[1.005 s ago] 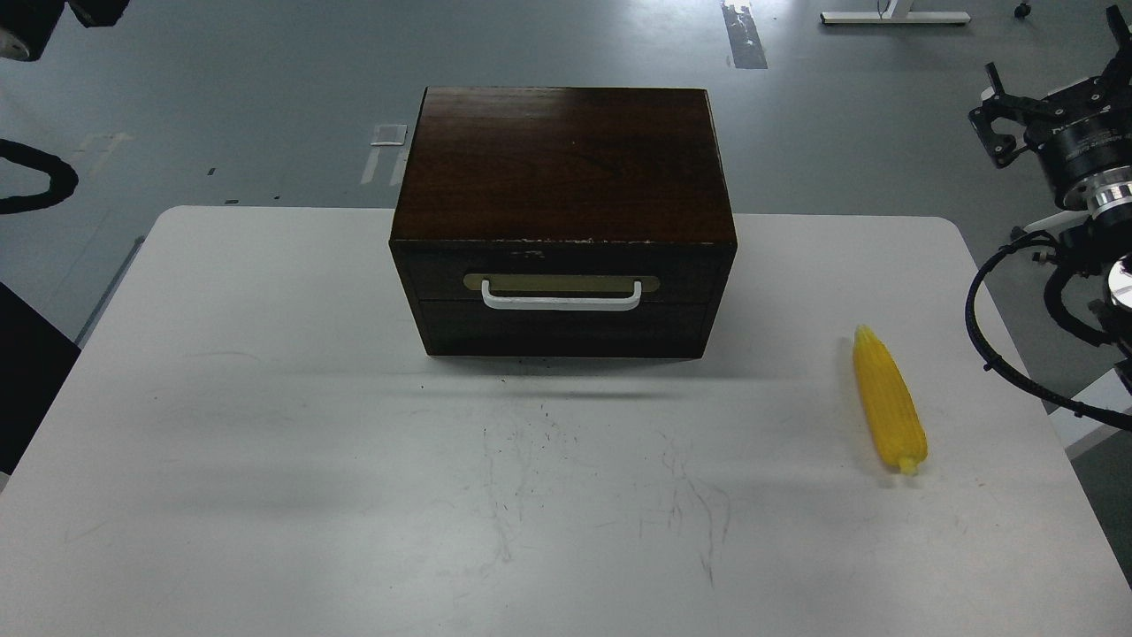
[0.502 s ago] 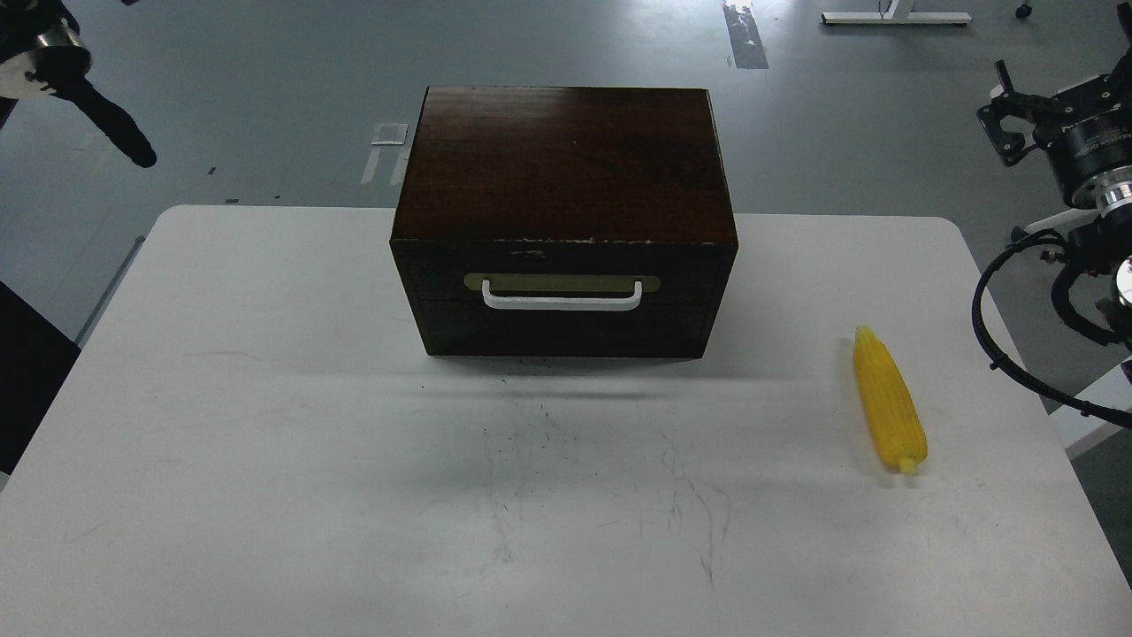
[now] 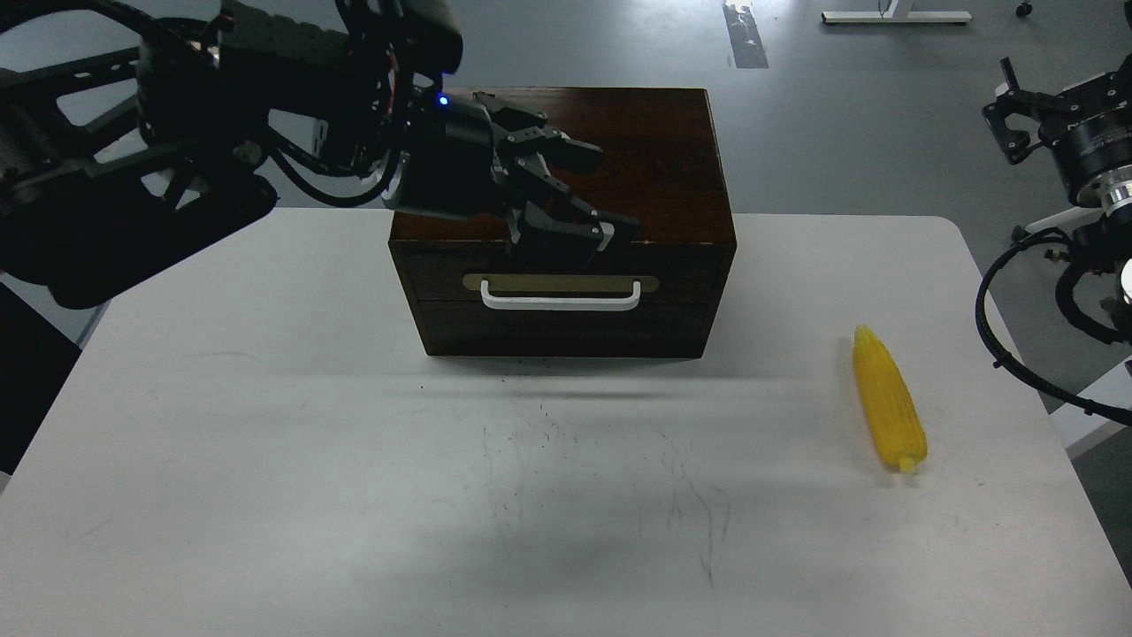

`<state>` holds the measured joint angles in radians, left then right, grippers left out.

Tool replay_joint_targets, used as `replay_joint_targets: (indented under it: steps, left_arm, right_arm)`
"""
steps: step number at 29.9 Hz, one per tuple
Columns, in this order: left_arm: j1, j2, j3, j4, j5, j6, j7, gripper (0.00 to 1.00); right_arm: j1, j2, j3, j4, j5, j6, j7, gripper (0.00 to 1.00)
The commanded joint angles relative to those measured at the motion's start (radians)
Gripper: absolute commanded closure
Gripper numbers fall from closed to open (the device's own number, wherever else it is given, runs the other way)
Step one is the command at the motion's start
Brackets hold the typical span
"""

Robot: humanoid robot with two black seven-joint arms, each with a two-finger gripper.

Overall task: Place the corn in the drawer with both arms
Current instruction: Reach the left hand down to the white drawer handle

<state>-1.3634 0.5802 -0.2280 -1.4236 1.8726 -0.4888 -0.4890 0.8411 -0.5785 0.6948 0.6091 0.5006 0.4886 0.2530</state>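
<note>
The yellow corn point(image 3: 889, 402) lies on the white table point(image 3: 265, 442) at the right, pointed end away from me. The dark brown box point(image 3: 654, 168) stands at the table's back middle; its drawer point(image 3: 566, 323) is closed, with the white handle point(image 3: 561, 303) facing me. My left gripper point(image 3: 616, 188) is open, its fingers spread above the box's top front edge, just over the handle and not touching it. My right gripper point(image 3: 1052, 115) hovers off the table's right side, far above the corn; only one finger shows clearly.
The grey floor lies beyond the table. My left arm point(image 3: 221, 97) crosses the back left corner and covers part of the box top. Black cables point(image 3: 999, 345) of the right arm hang past the table's right edge.
My left arm has swung in from the far upper left, and its open gripper now sits over the box's front edge. The right arm has drifted slightly right. Corn and box have not moved.
</note>
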Motion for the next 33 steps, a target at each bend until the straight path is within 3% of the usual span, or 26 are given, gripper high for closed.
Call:
replay_joint_targets:
  steps: [1,5,8,15,18,21,22,33]
  left_arm:
    - [-0.042,-0.036,0.114,-0.008,0.101,0.000,0.000,0.15]
    - [-0.132,-0.117,0.297,0.003,0.212,0.000,0.000,0.15]
    - [-0.175,-0.154,0.354,0.011,0.238,0.000,0.000,0.15]
    - [-0.167,-0.212,0.406,0.115,0.264,0.000,0.000,0.15]
    - [-0.166,-0.217,0.464,0.175,0.264,0.036,0.000,0.18]
    - [-0.166,-0.217,0.464,0.175,0.264,0.036,0.000,0.18]
    - [-0.166,-0.215,0.489,0.189,0.264,0.048,0.000,0.22]
    - [-0.166,-0.215,0.498,0.189,0.264,0.050,0.000,0.22]
  right_arm:
    - [0.000,0.000,0.000,-0.003,0.000,0.000,0.000,0.00]
    - [-0.005,-0.001,-0.001,-0.005,0.000,0.000,0.002,0.00]
    - [-0.005,0.000,-0.001,-0.005,0.000,0.000,0.003,0.00]
    - [-0.005,-0.001,0.003,-0.005,0.001,0.000,0.003,0.00]
    - [-0.005,-0.003,0.002,-0.005,0.001,0.000,0.003,0.00]
    - [-0.005,-0.003,0.002,-0.005,0.001,0.000,0.003,0.00]
    - [-0.005,-0.003,0.003,-0.006,0.000,0.000,0.003,0.00]
    - [0.000,-0.001,0.003,-0.003,0.000,0.000,0.003,0.00]
